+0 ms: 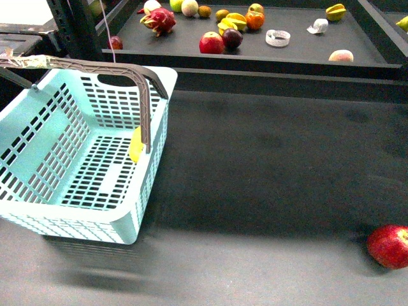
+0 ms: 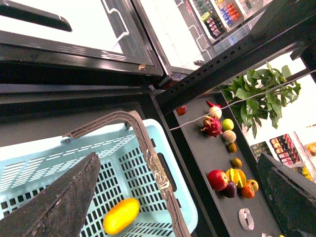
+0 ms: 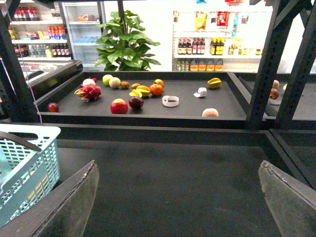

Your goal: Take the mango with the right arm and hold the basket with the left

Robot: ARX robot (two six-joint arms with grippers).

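A yellow-orange mango (image 2: 121, 216) lies inside the pale turquoise basket (image 2: 123, 163). In the front view the mango (image 1: 136, 145) shows only as a yellow sliver behind the brown handle (image 1: 144, 95). The basket (image 1: 95, 226) stands at the left of the dark table, tipped a little. My left gripper (image 2: 177, 163) hovers open well short of the basket, with nothing between its fingers (image 2: 64, 202). My right gripper (image 3: 177, 165) is open over bare table, to the right of the basket (image 3: 29, 163). Neither arm shows in the front view.
A red apple (image 1: 389, 246) lies at the table's front right. Behind the table a raised dark tray (image 1: 293, 54) holds several fruits, among them a red apple (image 1: 211, 43), a dragon fruit (image 1: 159, 20) and a star fruit (image 1: 335, 11). Black rack posts (image 3: 261, 64) flank it.
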